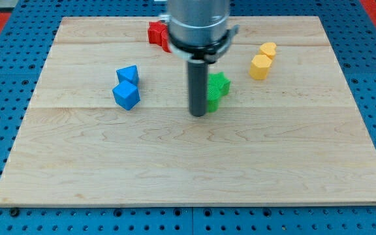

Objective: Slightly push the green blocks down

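Observation:
The green blocks sit just right of the board's centre; a star-like one is at the upper right, and a second green piece below it is partly hidden by the rod. My tip rests on the board just left of and slightly below them, touching or nearly touching the lower green piece.
Two blue blocks lie at the view's left of the tip. A red block sits at the top, partly behind the arm. Two yellow blocks lie at the upper right. The wooden board ends in blue pegboard all around.

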Robot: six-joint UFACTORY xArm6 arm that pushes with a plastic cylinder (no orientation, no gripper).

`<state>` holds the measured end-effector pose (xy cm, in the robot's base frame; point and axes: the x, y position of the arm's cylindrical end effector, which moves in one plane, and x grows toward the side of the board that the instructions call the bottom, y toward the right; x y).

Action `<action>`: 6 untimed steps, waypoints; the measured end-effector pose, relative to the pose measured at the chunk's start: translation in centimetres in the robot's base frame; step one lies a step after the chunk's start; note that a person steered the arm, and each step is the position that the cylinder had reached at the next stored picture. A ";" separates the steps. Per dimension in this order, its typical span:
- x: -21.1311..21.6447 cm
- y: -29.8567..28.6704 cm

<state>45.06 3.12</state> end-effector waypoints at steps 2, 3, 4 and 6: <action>2.4 8.7; -3.8 10.8; -9.8 9.7; -9.8 4.4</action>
